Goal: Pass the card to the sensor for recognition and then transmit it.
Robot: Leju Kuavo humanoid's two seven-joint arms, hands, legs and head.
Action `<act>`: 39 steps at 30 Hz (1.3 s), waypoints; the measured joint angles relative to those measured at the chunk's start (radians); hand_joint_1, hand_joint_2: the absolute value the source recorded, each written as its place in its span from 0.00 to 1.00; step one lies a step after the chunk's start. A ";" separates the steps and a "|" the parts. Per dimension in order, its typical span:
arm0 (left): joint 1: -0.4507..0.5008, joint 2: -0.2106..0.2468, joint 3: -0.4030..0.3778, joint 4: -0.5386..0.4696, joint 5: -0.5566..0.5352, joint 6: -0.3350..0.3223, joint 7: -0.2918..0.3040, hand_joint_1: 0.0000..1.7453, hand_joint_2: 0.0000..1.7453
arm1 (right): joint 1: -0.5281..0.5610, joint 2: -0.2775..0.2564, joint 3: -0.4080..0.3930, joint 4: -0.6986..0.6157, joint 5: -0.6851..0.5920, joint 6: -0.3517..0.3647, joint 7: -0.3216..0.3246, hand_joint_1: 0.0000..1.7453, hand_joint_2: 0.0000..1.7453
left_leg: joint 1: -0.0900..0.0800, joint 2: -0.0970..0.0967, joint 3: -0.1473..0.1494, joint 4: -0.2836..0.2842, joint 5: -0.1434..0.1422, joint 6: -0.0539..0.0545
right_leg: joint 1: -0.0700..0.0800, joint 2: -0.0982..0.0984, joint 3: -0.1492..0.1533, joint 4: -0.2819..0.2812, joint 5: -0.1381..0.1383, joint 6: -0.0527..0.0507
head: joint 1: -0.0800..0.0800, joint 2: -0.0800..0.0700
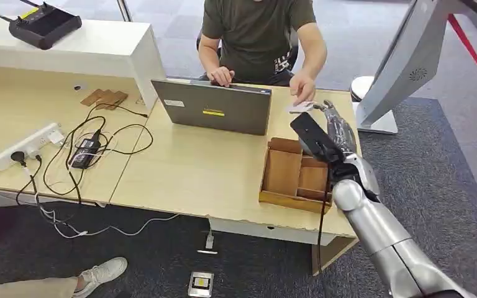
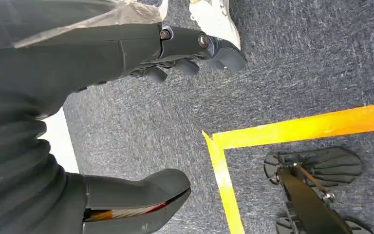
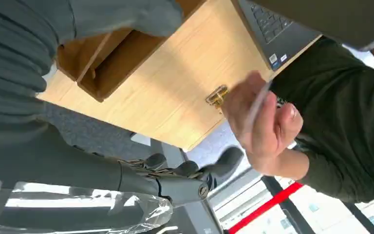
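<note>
While the right hand point(image 1: 337, 127) is extended over the far right part of the tabletop point(image 1: 192, 167), its fingers are spread apart and grip nothing; the right wrist view confirms that nothing lies between thumb and fingers. The card point(image 1: 300, 107), a thin white rectangle, is pinched in the person's hand point(image 1: 302, 92) just beside the robot's fingertips, at about 10 o'clock from the right hand in the head view. In the right wrist view the card point(image 3: 257, 105) appears edge-on and blurred in the person's hand point(image 3: 263, 124); contact between card and robot fingers cannot be determined.

A wooden tray point(image 1: 293, 175) with several compartments rests on the tabletop just left of the right wrist and forearm, at 6 o'clock from the card. A grey laptop point(image 1: 214, 107) stands open at 9 o'clock from the card, its lid back toward the robot, and the person's other hand point(image 1: 222, 76) rests behind it.

The left hand point(image 2: 185, 53) hangs above grey carpet point(image 2: 141, 126) marked with yellow tape point(image 2: 292, 130); its fingers are apart and hold nothing.

At 9 o'clock on the tabletop lie a white power strip point(image 1: 28, 146) and tangled black cables point(image 1: 84, 152).
</note>
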 joint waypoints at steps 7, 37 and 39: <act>0.006 0.001 -0.006 0.000 0.016 0.005 -0.021 0.00 1.00 | 0.059 -0.044 -0.017 -0.119 0.113 -0.065 0.023 0.00 1.00 | 0.000 0.000 0.000 0.000 0.000 0.000 | 0.000 0.000 0.000 0.000 0.000 0.000 | 0.000 0.000; 0.083 0.013 -0.005 0.000 0.113 0.038 -0.101 0.00 1.00 | 0.511 -0.098 -0.008 -0.491 0.475 0.127 0.018 0.00 1.00 | 0.000 0.000 0.001 -0.001 -0.003 0.000 | 0.000 0.000 0.001 -0.001 -0.002 0.000 | 0.000 0.000; 0.084 0.013 -0.004 0.000 0.113 0.038 -0.100 0.00 1.00 | 0.499 -0.089 0.002 -0.442 0.491 0.122 0.029 0.00 1.00 | 0.000 0.000 0.001 -0.001 -0.003 0.000 | 0.000 0.000 0.001 -0.001 -0.002 0.000 | 0.000 0.000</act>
